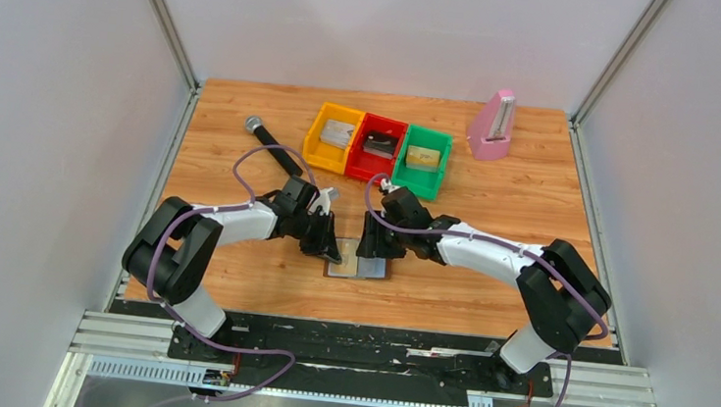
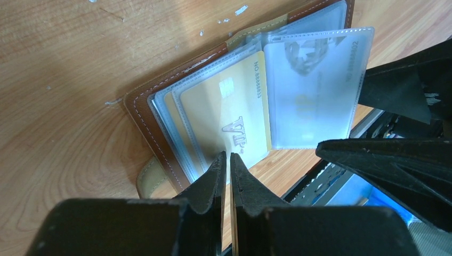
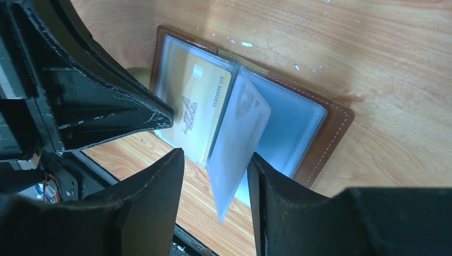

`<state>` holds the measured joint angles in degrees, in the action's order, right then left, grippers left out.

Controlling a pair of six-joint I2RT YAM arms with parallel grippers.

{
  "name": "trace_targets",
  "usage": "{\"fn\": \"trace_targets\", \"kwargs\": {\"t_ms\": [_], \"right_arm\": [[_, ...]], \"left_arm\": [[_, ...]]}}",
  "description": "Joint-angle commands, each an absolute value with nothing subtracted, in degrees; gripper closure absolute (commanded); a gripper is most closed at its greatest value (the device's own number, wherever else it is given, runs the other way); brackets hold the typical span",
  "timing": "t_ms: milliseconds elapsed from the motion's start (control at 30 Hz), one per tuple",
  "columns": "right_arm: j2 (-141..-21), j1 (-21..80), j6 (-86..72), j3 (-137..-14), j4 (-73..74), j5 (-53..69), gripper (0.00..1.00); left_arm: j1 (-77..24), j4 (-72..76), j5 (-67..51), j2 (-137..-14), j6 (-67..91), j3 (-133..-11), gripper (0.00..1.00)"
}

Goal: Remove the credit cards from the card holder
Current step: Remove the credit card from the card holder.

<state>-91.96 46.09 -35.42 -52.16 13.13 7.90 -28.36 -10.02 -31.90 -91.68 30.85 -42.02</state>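
Arms from both sides reached down to the card holder [image 1: 359, 265] in the top view. It lay open on the wooden table [image 1: 493, 215], close to the near edge and between the two bases. The left gripper [image 1: 331, 250] was at its left edge and the right gripper [image 1: 369, 247] over its right half. Three bins, yellow [image 1: 318, 141], red [image 1: 358, 169] and green [image 1: 434, 182], stood in a row well behind it.

From the left wrist, the holder showed its brown stitched rim and a fan of clear sleeves. A gold card [image 2: 229, 106] marked VIP sat in the front sleeve on the left. A clear sleeve leaf [image 2: 314, 90] with a pale card inside lay to its right. The left gripper's jaws were nearly together, with only a thin slit between them. Their tips were at the lower edge of the gold card's sleeve. Whether they pinched that edge could not be told.

From the right wrist, the holder lay flat with the gold card on its left panel. The sleeve leaf stood up from the spine and tilted. The right gripper's fingers [image 3: 160, 176] were parted, with the leaf's free corner between them, close to the right-hand finger. The left gripper's dark tip sat over the near part of the gold card.
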Motion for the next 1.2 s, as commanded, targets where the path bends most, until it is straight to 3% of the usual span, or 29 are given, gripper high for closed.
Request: {"fn": "trace_targets", "kwargs": {"t_ms": [0, 700, 1167], "right_arm": [[-92.7, 46.8, -34.5, -55.0, 12.3, 9.0, 0.52], [-94.8, 47.7, -37.4, -55.7, 5.5, 17.1, 0.52], [-94.7, 47.7, -35.8, -54.6, 4.3, 18.3, 0.47]], "left_arm": [[-28.5, -9.1, -32.2, -89.9, 31.2, -41.5, 0.87], [-24.7, -16.3, -22.1, -77.6, 36.1, -42.9, 0.83], [-24.6, -13.8, -26.6, -78.4, 35.8, -42.2, 0.82]]}}
